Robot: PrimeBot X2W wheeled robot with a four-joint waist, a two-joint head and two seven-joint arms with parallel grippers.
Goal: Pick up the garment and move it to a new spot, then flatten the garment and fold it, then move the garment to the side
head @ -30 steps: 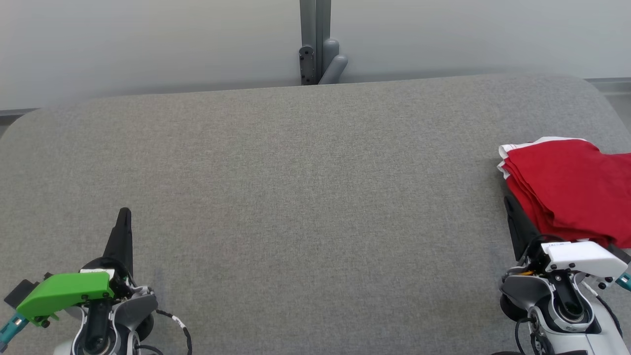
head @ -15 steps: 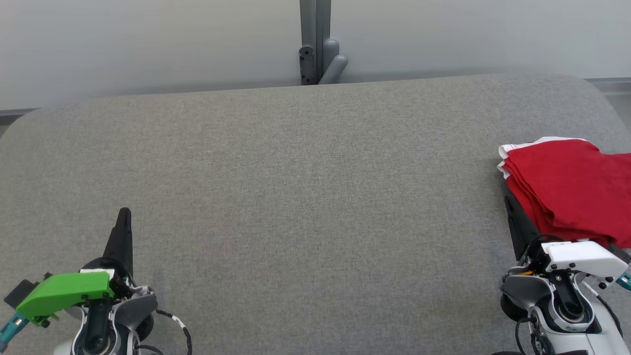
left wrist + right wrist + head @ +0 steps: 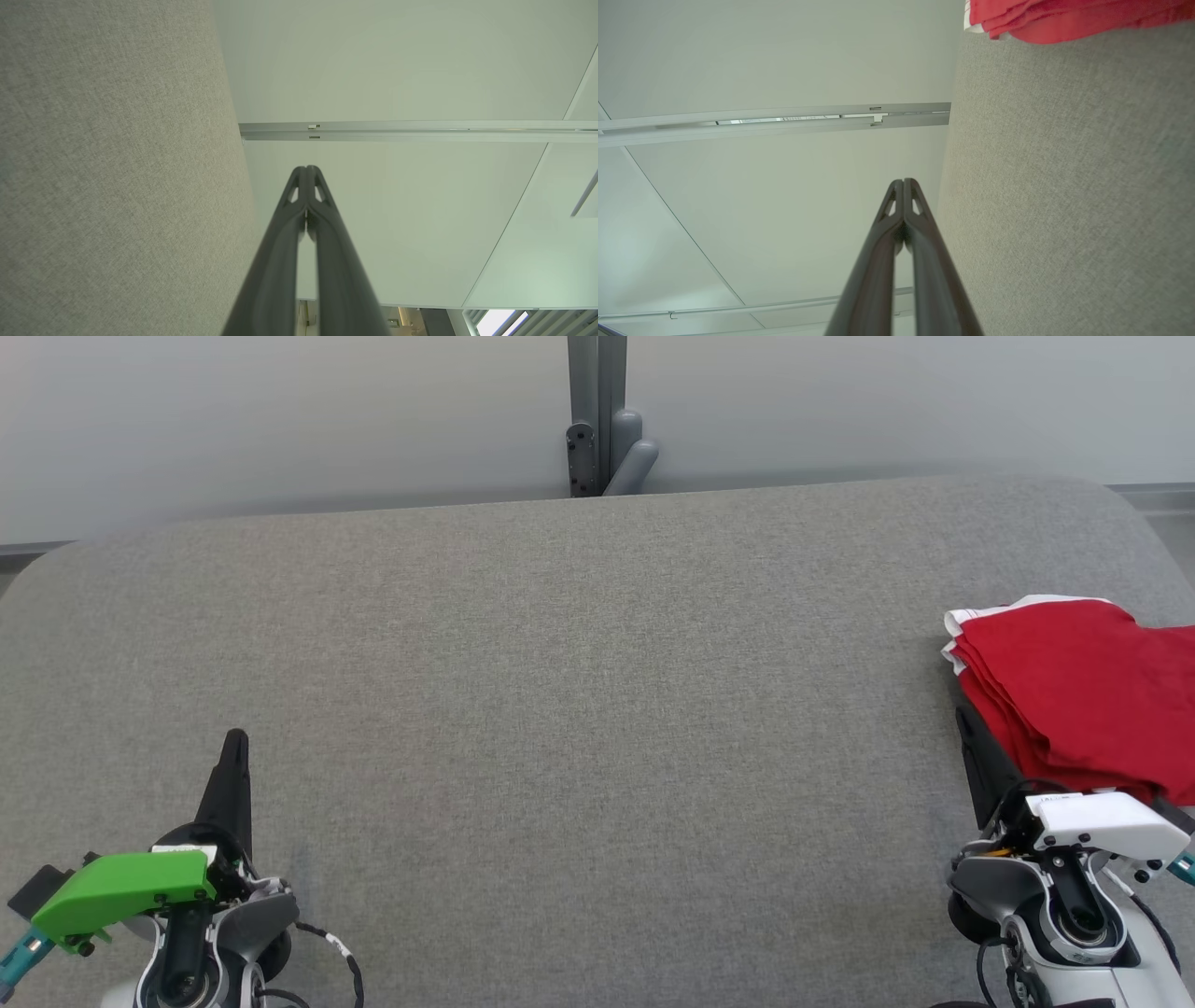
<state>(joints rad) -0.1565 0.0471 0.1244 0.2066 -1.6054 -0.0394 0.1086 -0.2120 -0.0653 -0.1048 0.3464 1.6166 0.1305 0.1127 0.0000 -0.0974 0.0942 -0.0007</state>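
Here the grey fabric-covered table (image 3: 597, 709) spreads ahead of both pairs of jaws and across the whole stretch between them. Beyond the fingertips, past the table's far edge, rises a pale wall (image 3: 280, 420). The garment (image 3: 1074, 691), red with a white edge at its far inner corner, lies folded in layers on the table. It is just ahead of the right gripper (image 3: 963, 717) and to its outer side, with its near hem close by the white wrist housing. Whether the cloth touches the dark finger cannot be told. In the right wrist view the garment (image 3: 1064, 18) sits beyond the tips and off to one side, apart from them. The right gripper (image 3: 904, 181) has its jaws pressed together tip to tip, with nothing between them. The left gripper (image 3: 235, 739) is well apart from the garment, and in the left wrist view the left gripper (image 3: 307, 169) likewise shows its jaws pressed together and empty. A grey post (image 3: 597, 401) splits the wall, ahead of the gap between the two grippers.
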